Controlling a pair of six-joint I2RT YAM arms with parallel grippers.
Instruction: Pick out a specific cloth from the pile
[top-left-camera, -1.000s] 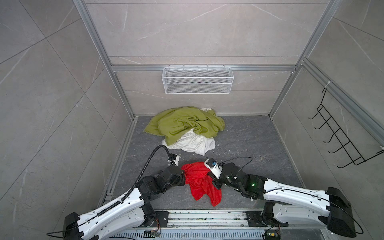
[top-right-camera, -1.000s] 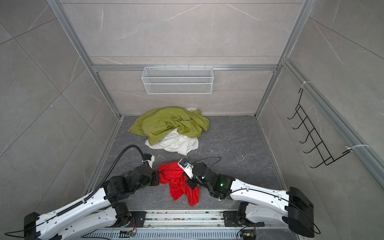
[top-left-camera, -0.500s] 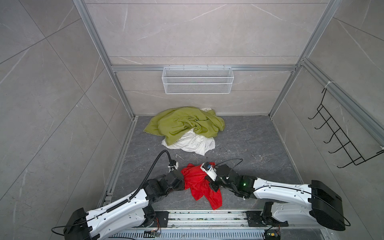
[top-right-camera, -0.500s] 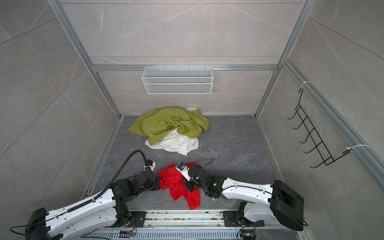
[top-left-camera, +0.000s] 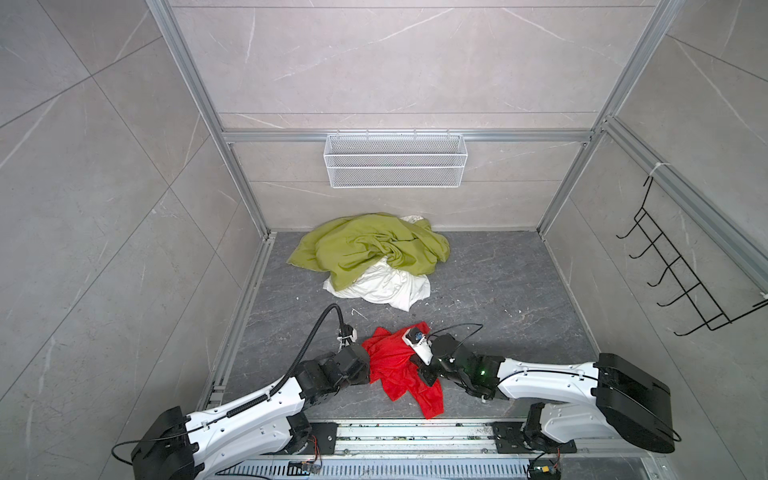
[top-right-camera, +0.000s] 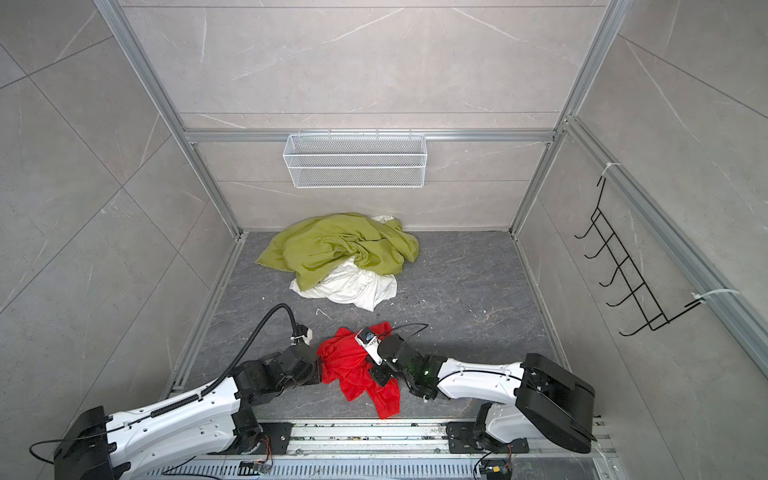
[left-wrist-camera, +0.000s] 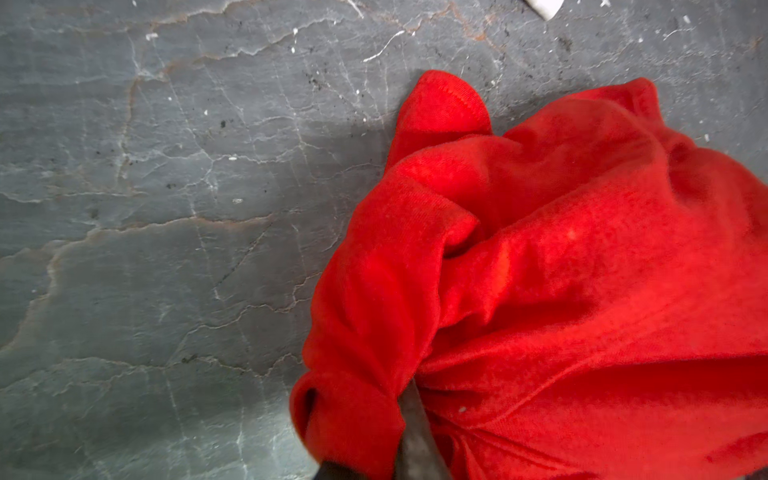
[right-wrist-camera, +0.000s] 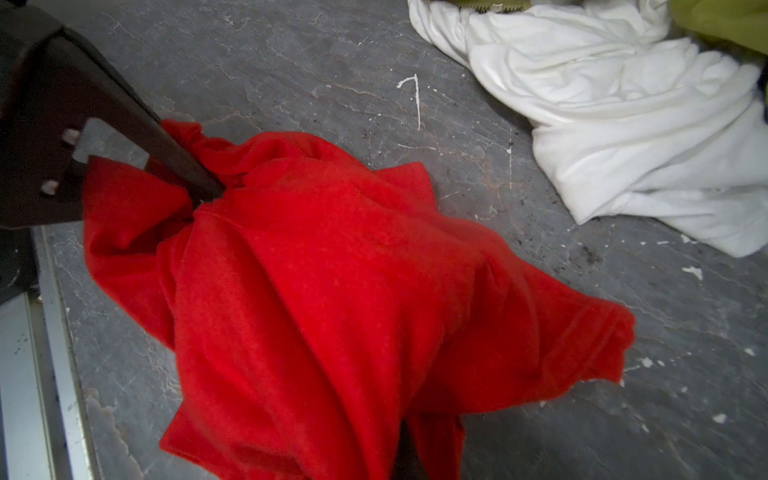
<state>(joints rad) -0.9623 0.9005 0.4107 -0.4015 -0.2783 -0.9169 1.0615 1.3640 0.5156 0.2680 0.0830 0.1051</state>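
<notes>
- Grey, stone-veined table (top-left-camera: 519, 299) forms the base of a tiled cell. Near its front rail lies the thin, bright red cloth (top-left-camera: 395, 365). It is well apart from the pile (top-left-camera: 374, 266) at the back, where a large crumpled olive-green cloth (top-left-camera: 365, 249) overlaps a rumpled white cloth (top-left-camera: 382, 286).
- Left end effector (right-wrist-camera: 195, 191) is clenched on a bunched edge of the red cloth, which shows plainly in the right wrist view.
- Right end effector (top-left-camera: 424, 371) is clenched too, seemingly on the opposite side of the same cloth, though fabric buries its jaws.
- Step in hand, as I judge it: the red cloth is already free of the pile and lowered between both arms, lying mostly on the table.
- Next move calls for opening both grippers to let go of the cloth on the table.
- White wire-mesh basket (top-left-camera: 395, 166) on the back wall holds nothing, and the black wire hook rack (top-left-camera: 685, 286) on the side wall is bare.
</notes>
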